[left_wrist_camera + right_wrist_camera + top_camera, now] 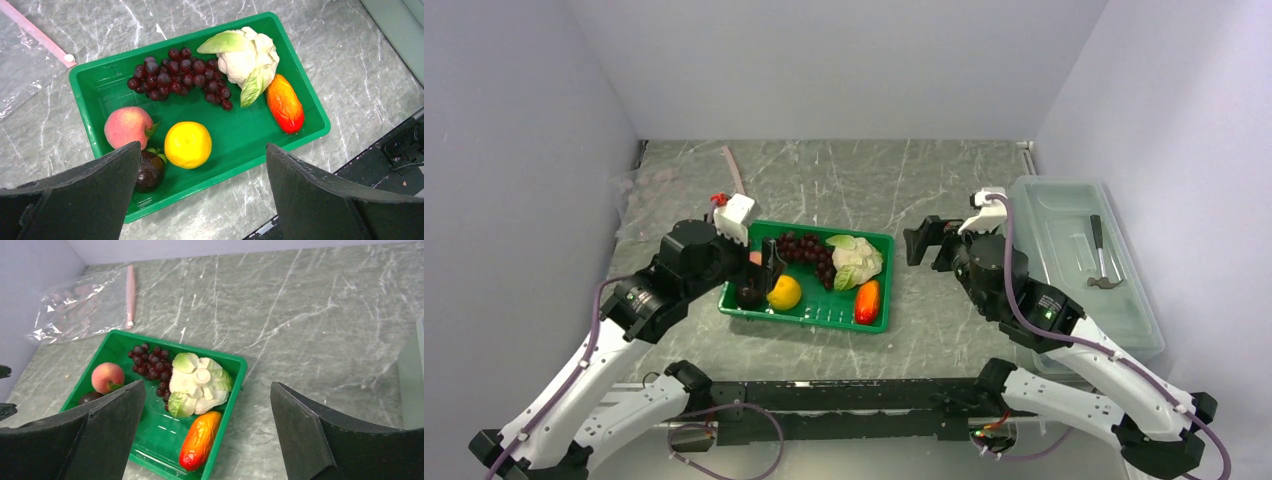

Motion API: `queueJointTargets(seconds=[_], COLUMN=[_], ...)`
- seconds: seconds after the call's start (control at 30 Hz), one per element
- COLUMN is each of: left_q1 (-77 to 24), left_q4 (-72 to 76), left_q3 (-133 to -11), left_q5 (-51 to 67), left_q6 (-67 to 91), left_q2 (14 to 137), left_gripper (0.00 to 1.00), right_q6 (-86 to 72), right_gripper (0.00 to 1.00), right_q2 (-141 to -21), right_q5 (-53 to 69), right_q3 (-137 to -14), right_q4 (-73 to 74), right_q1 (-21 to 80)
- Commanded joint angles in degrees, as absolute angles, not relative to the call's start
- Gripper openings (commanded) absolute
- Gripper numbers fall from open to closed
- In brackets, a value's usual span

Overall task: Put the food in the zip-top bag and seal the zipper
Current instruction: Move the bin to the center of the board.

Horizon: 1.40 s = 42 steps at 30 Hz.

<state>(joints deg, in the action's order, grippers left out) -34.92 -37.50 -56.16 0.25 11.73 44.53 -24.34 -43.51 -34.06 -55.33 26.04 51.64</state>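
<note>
Green plastic holds everything so far: the tray sits mid-tabletop with all the food in it. The grape bunch and the cauliflower lie along its far side, with the red-orange oblong fruit at its right end. The lemon, a peach and the small dark round fruit lie toward its left end.

The zip-top bag lies flat on the tabletop beyond the tray's far-left corner. Its pink zipper ends just beside that corner. Whether the mouth is open cannot be told.

The left arm hangs over the tray's left end with its jaws spread wide and empty, the lemon and the dark fruit below the gap. The right arm hovers to the right of the tray, its jaws also apart and holding nothing. A clear lidded box with a hammer in it stands at the far right and has no part in this.

I judge this to be the opening step, the first pick, with nothing bagged yet. The next move calls for the right jaws to close without nudging the food. The limp bag will likely need its mouth held up by the other arm, since a flat film gives no opening to push fruit through.
</note>
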Motion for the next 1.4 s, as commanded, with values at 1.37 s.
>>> queueJointTargets(seconds=[1.37], left_q1=[-35.05], left_q4=[-48.25], left_q3=[-55.01], left_q5=[-15.41], left_q6=[22.62], left_q2=[35.95], left_gripper=[1.00], right_q6=[-7.17], right_gripper=[0.99], right_q2=[-63.64], right_q5=[-8.47], right_q3=[-66.41], right_q4=[27.22], right_q1=[51.92])
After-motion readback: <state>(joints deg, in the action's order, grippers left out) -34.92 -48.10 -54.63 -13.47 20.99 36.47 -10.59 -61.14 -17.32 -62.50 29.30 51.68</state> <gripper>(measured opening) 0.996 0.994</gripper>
